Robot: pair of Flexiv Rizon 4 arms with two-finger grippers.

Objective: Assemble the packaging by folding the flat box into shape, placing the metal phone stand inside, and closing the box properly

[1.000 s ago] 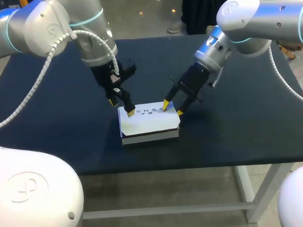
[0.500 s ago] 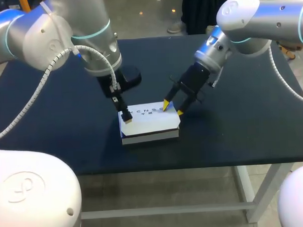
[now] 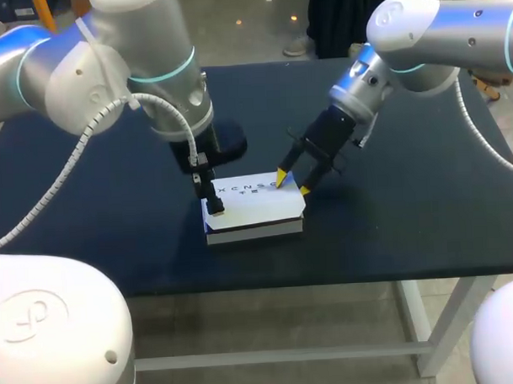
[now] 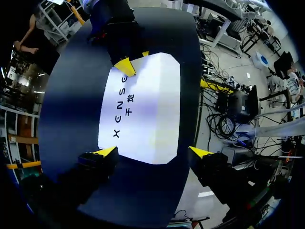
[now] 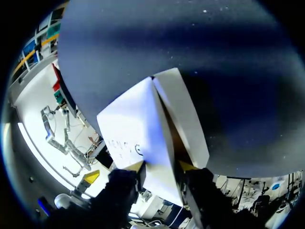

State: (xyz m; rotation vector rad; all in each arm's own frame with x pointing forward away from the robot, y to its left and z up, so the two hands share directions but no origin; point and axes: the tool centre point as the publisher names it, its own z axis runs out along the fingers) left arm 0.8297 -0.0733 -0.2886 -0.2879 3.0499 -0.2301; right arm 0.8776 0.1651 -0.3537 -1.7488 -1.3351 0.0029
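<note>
Left claw (image 4: 153, 151) swung down over box (image 3: 257, 210) left end, fingers apart, right claw (image 3: 292, 181) apart astride far corner

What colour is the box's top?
White with dark lettering; the box shows best in the left wrist view.

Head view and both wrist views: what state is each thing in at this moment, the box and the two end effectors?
box: folded into shape, lid down, lying flat on the table; whether it is fully tucked shut cannot be told.
left end effector: open wide, at the box's left end.
right end effector: partly open, yellow tips against the box's far right corner.
</note>
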